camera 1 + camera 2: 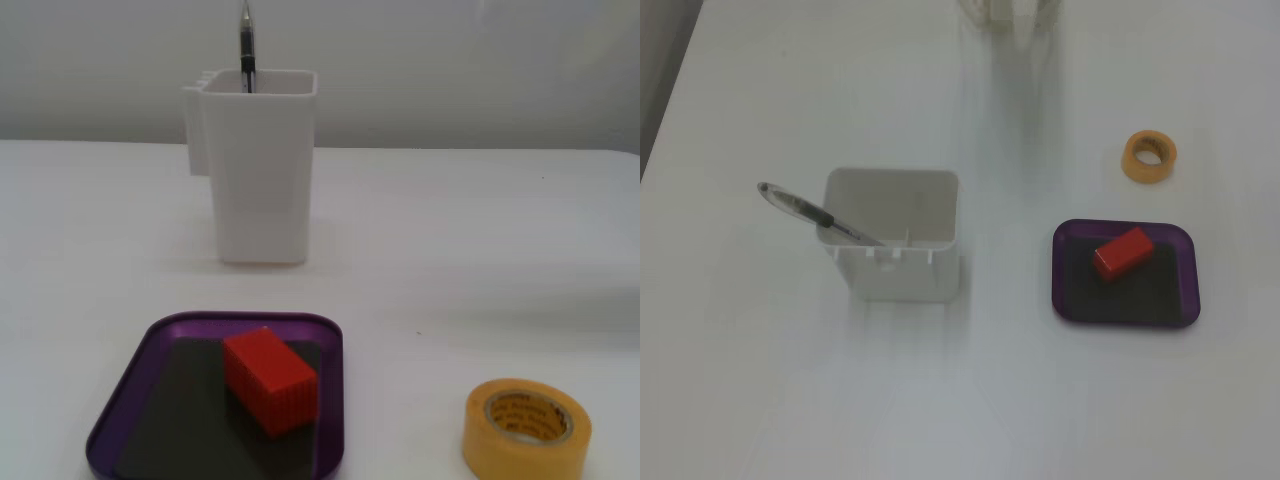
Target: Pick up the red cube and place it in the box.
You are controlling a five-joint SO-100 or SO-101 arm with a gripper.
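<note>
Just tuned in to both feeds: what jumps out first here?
The small bright red rectangular block stands out most, lying inside the shallow purple metallic tray, slightly askew to its sides. Next is the yellow tape roll on the white table beside the tray, and the tall white plastic container with a pen leaning out of it.

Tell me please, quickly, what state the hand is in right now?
Hand: not in view in either fixed view, so its state cannot be told. It holds nothing of the task: the red cube lies in the box.
</note>
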